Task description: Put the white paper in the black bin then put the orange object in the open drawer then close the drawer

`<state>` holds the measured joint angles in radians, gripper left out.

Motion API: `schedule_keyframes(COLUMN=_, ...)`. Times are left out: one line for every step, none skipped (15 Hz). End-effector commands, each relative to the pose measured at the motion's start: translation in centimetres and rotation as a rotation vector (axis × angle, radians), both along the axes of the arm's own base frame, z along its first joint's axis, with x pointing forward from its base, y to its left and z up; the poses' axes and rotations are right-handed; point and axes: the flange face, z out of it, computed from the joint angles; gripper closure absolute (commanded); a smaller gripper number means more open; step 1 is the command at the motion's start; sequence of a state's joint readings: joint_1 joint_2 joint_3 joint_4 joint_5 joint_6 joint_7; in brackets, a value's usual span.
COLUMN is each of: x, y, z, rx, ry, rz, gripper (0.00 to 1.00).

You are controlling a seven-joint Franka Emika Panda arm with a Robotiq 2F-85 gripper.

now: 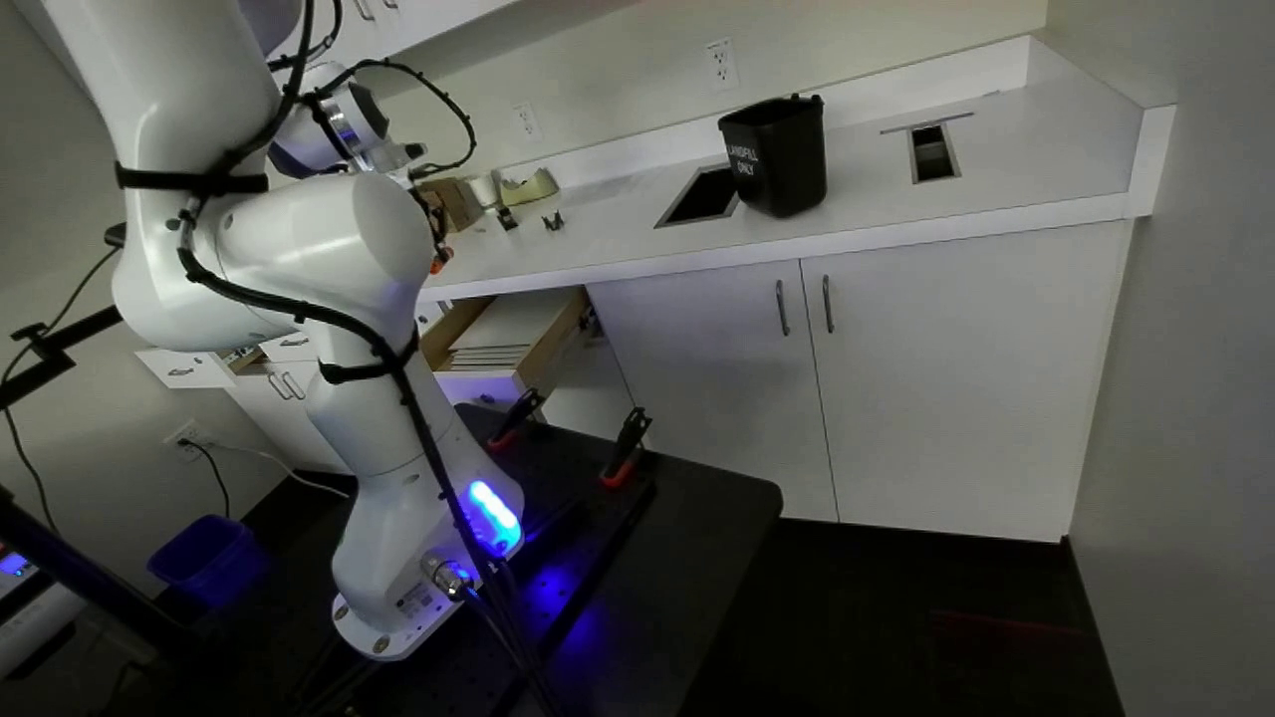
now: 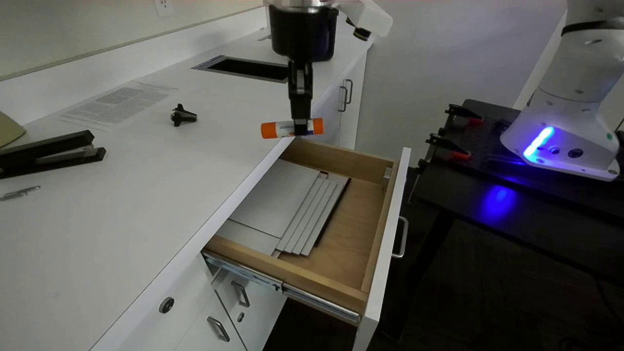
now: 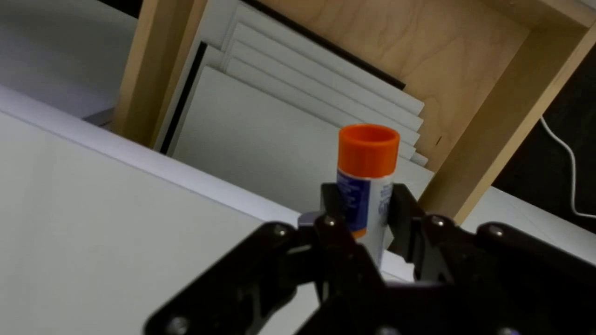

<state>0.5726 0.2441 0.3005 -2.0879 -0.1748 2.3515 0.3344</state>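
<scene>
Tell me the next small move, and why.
Probably ease the gripper outward, toward the middle of the open drawer, before lowering: it grips the orange-and-white glue stick, which overlaps the counter's edge in the wrist view, so going straight down might catch there.

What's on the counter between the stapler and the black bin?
An exterior view shows a small black pronged item, printed paper nearer the wall, then a dark counter opening.

orange-ended stick (image 3: 365, 190): gripped, nearly level | drawer (image 2: 358, 224): open, white-fronted | black bin (image 1: 785, 167): upright, contents unclear
</scene>
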Motion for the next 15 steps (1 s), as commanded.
schedule_keyframes(x=-4.0, y=-2.5, z=-1.9, rx=0.024, ry=-0.039, rz=-0.056, gripper=0.92)
schedule_keyframes(x=-4.6, y=-2.9, z=-2.8, rx=0.036, ry=-0.05, rz=-0.065, gripper=0.92)
schedule_keyframes(x=-5.1, y=-3.4, z=-3.8, rx=0.049, ry=-0.065, rz=-0.071, gripper=0.92)
schedule_keyframes(x=-5.5, y=-4.0, z=-4.7, rx=0.055, ry=-0.087, rz=-0.079, gripper=0.92)
schedule_keyframes(x=-5.7, y=-4.5, z=-5.8, rx=0.064, ry=-0.095, rz=-0.084, gripper=0.92)
schedule_keyframes(x=-5.8, y=-5.0, z=-7.0, rx=0.068, ry=-0.094, rz=-0.097, gripper=0.92)
schedule_keyframes(x=-5.9, y=-5.6, z=-8.0, rx=0.07, ry=-0.095, rz=-0.103, gripper=0.92)
schedule_keyframes(x=-5.8, y=-6.1, z=-9.1, rx=0.071, ry=-0.09, rz=-0.111, gripper=0.92)
schedule_keyframes(x=-5.7, y=-6.6, z=-10.1, rx=0.064, ry=-0.085, rz=-0.117, gripper=0.92)
schedule_keyframes(x=-5.5, y=-6.8, z=-11.1, rx=0.068, ry=-0.076, rz=-0.117, gripper=0.92)
schedule_keyframes(x=-5.4, y=-7.0, z=-12.0, rx=0.065, ry=-0.069, rz=-0.115, gripper=0.92)
schedule_keyframes(x=-5.2, y=-6.9, z=-13.0, rx=0.065, ry=-0.054, rz=-0.108, gripper=0.92)
schedule_keyframes(x=-5.1, y=-7.0, z=-14.0, rx=0.058, ry=-0.046, rz=-0.107, gripper=0.92)
schedule_keyframes(x=-5.0, y=-6.9, z=-14.9, rx=0.06, ry=-0.039, rz=-0.103, gripper=0.92)
schedule_keyframes(x=-4.8, y=-6.9, z=-15.7, rx=0.058, ry=-0.031, rz=-0.105, gripper=0.92)
